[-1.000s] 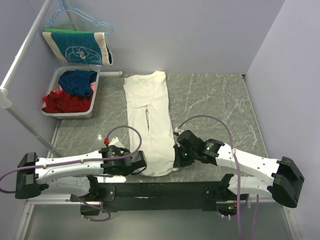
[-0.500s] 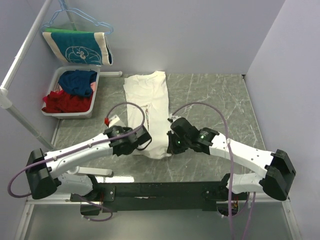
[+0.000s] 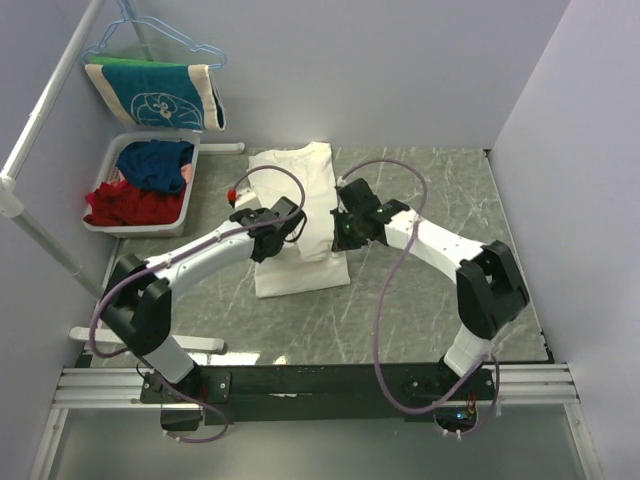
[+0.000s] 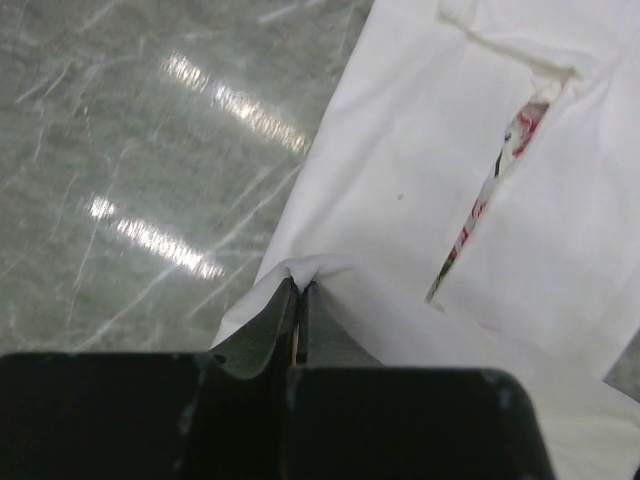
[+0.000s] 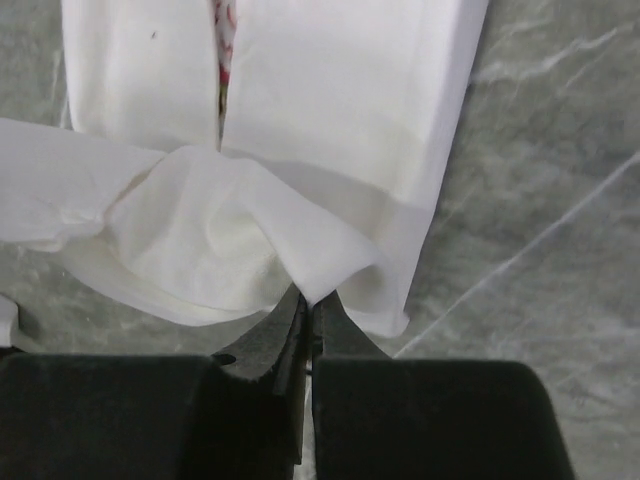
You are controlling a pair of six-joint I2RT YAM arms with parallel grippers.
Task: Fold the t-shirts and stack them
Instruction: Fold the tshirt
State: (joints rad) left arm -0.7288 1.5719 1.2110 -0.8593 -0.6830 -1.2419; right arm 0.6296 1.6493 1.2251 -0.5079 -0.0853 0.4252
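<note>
Now, t-shirt (image 3: pixel 300 275) in 2 end effectors (image 4: pixel 298 287) (image 5: pixel 308 296)

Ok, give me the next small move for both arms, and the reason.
Probably carry the hem on to the far edge and lay it down: both pairs of jaws are shut on the cream t-shirt, whose lifted hem hangs about mid-length, fold unfinished.

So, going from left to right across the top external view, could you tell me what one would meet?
First the grey bin of clothes → left fingers → right fingers → bare marble table. The cream t-shirt, pinched by both, spans them, so I leave it out.
</note>
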